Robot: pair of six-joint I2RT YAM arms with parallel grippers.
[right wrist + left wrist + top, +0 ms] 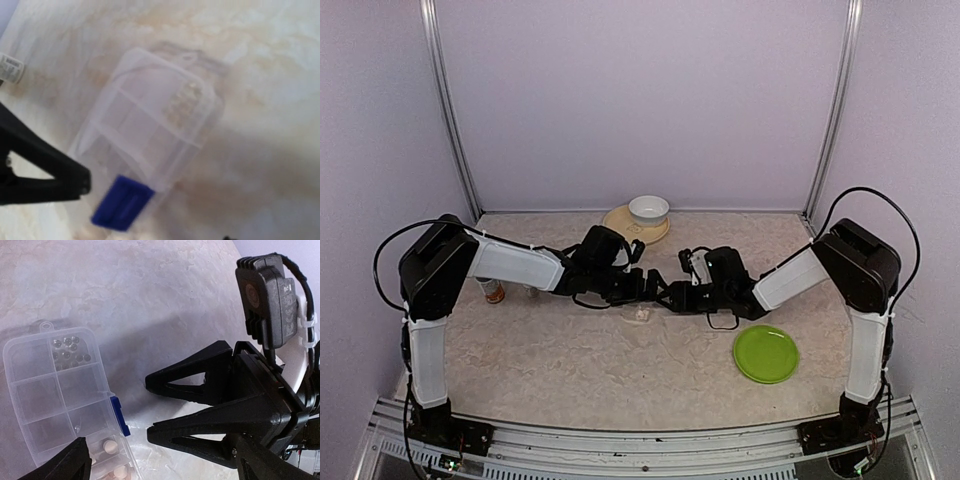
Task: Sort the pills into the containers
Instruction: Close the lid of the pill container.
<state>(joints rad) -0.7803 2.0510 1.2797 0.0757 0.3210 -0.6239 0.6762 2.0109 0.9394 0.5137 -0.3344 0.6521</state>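
Grip released: right hand and left hand both empty at the pill box
Right hand's fingers stand parted, nothing between them, just beside the box's blue latch. Left hand is spread wide, one finger over the box's end. The clear box lies flat on the marbled surface; whitish pills sit in the compartments nearest that finger.
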